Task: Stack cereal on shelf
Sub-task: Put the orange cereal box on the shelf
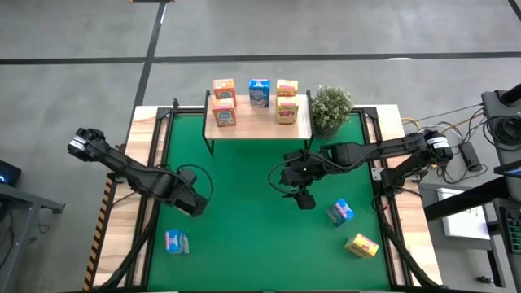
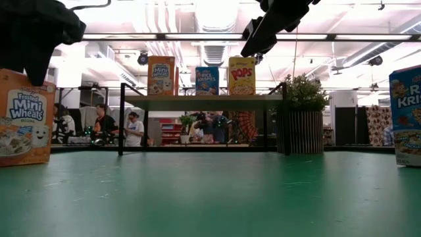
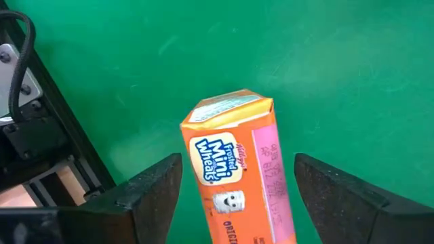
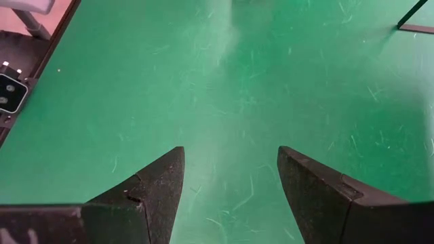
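Note:
The light-wood shelf stands at the mat's far edge with several cereal boxes upright on it: orange, blue and yellow. An orange Mini Wheats box stands upright on the mat near the front left. My left gripper hangs open above it, pointing down. In the left wrist view its fingers show on either side of the box, clear of it. My right gripper hovers open over the mat's middle, with nothing between its fingers.
A blue box and a yellow box lie on the mat at the front right. A potted plant stands beside the shelf's right end. Open green mat lies between the two arms.

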Available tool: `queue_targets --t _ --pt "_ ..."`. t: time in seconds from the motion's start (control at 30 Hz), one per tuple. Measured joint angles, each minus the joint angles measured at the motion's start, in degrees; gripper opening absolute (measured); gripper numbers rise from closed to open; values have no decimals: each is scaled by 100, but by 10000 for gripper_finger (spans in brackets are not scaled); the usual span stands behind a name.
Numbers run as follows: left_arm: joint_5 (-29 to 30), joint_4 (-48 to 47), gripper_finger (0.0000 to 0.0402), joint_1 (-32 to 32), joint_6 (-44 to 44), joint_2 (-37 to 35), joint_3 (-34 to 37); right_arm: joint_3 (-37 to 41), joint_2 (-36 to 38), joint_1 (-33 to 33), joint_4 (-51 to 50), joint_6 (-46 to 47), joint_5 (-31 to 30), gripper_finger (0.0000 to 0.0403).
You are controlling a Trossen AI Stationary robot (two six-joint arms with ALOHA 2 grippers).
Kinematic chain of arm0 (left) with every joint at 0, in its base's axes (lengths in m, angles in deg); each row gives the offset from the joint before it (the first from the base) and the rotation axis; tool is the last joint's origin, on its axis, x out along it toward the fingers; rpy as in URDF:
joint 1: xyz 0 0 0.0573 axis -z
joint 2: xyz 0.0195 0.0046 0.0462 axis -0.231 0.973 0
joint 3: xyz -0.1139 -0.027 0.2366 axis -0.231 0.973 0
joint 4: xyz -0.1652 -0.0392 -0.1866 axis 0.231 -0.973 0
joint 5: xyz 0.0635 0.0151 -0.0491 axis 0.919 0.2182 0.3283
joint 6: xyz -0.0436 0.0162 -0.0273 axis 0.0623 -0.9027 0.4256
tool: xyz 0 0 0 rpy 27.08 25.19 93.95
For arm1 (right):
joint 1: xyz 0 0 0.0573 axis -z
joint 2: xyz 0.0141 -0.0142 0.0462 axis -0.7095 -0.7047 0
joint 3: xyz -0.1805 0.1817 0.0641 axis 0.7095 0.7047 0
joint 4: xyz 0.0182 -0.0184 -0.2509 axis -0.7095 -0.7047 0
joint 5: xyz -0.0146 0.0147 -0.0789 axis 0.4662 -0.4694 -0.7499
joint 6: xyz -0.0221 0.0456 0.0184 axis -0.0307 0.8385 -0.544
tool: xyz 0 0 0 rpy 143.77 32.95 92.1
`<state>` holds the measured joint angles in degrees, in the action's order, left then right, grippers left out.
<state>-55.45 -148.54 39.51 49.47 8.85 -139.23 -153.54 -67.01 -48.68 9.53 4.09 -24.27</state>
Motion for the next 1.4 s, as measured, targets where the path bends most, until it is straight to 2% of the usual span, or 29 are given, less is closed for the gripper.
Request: queue_targets --t 0.5,0.73,0.97,1.17,1.4 --pt "25 85 164 0 -106 115 0 0 2 0 -2 7 0 226" --pt "89 88 150 -11 -582 122 -124 0 2 0 0 1 0 226" --pt "663 90 150 -140 -2174 125 -915 0 2 0 2 -32 0 226" --pt "1218 120 150 -400 -4440 248 -1900 0 3 0 7 -113 -2 226" --pt "1281 103 150 -1042 -7064 586 -2880 0 4 0 7 -115 0 226"
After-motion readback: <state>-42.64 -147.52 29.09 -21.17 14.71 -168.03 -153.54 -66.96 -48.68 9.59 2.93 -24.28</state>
